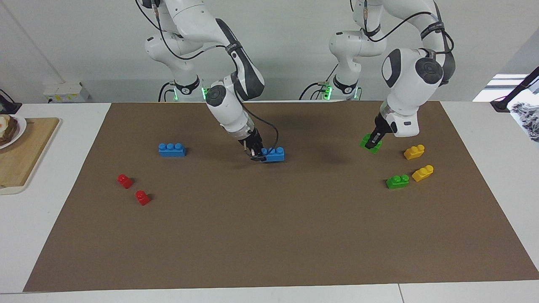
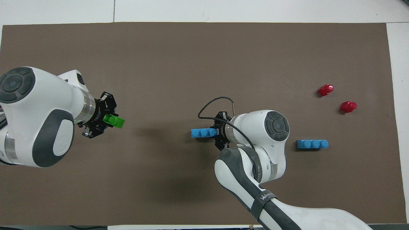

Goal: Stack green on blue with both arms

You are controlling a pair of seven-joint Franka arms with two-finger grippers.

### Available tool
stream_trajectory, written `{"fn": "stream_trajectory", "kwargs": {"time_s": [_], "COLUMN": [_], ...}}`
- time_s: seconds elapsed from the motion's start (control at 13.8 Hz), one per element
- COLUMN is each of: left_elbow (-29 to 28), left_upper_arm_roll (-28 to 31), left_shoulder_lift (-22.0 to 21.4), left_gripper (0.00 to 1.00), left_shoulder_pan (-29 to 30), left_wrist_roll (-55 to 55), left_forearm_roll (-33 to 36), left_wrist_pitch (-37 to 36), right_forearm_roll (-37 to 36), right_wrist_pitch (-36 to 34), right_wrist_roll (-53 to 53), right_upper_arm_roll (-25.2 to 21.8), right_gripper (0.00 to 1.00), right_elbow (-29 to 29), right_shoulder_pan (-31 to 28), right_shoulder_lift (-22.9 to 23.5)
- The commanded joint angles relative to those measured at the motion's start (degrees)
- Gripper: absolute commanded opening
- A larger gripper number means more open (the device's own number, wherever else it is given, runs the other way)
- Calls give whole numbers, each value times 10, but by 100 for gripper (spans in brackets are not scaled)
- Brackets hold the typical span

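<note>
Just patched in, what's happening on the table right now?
The right gripper is shut on one end of a blue three-stud plastic brick at mid-table, low at the brown mat. The left gripper is shut on a small green two-stud plastic brick, held tilted above the mat toward the left arm's end. The green brick is not on the blue one yet.
</note>
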Motion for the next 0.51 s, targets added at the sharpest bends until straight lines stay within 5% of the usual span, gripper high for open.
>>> {"fn": "stream_trajectory", "kwargs": {"time_s": [0.0,0.43], "left_elbow": [6,14], "left_upper_arm_roll": [8,8], "left_shoulder_lift": [2,7], "left_gripper": [0,0], "left_shoulder_pan": [-13,-98], "left_wrist_roll": [-57,-289], "left_forearm_roll": [-12,-27], "left_wrist_pitch": [18,61], "right_forearm_roll": [23,27], "right_wrist_pitch": [20,47], "right_wrist_roll": [-23,-21], "right_upper_arm_roll": [-1,-1], "right_gripper": [0,0], "right_elbow": [-5,-5], "right_shoulder_pan": [4,15], "right_shoulder_lift": [11,28]}}
